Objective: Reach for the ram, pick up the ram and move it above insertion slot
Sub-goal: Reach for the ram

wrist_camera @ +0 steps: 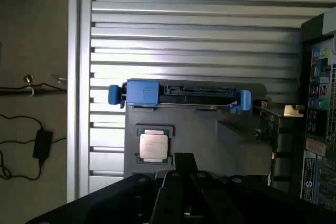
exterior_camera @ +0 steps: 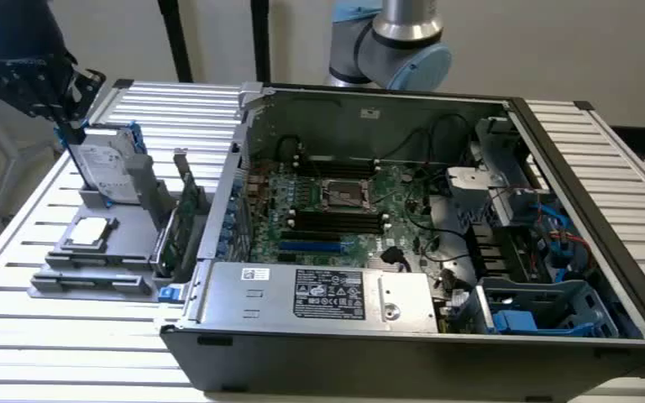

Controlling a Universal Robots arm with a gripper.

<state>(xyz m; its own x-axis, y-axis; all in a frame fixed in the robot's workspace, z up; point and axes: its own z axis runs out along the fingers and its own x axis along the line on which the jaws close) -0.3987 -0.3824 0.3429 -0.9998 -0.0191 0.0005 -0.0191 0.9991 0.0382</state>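
The ram (exterior_camera: 90,280) looks like a thin dark strip standing on edge in the front slot of the grey parts holder (exterior_camera: 110,252), at the exterior view's left. My gripper (exterior_camera: 67,117) hangs over the far end of that holder, just above the silver hard drive (exterior_camera: 104,164) and well behind the ram. In the wrist view the dark gripper body (wrist_camera: 184,182) covers the holder's near end, so the ram is hidden there. The motherboard's black memory slots (exterior_camera: 328,220) lie inside the open computer case (exterior_camera: 412,336).
On the holder there are also a CPU (exterior_camera: 90,231) (wrist_camera: 153,145), the blue-handled hard drive carrier (wrist_camera: 178,95) and a taller green expansion card (exterior_camera: 177,227) beside the case wall. A power supply (exterior_camera: 322,294) fills the case front. Everything rests on a slatted metal table (exterior_camera: 76,353).
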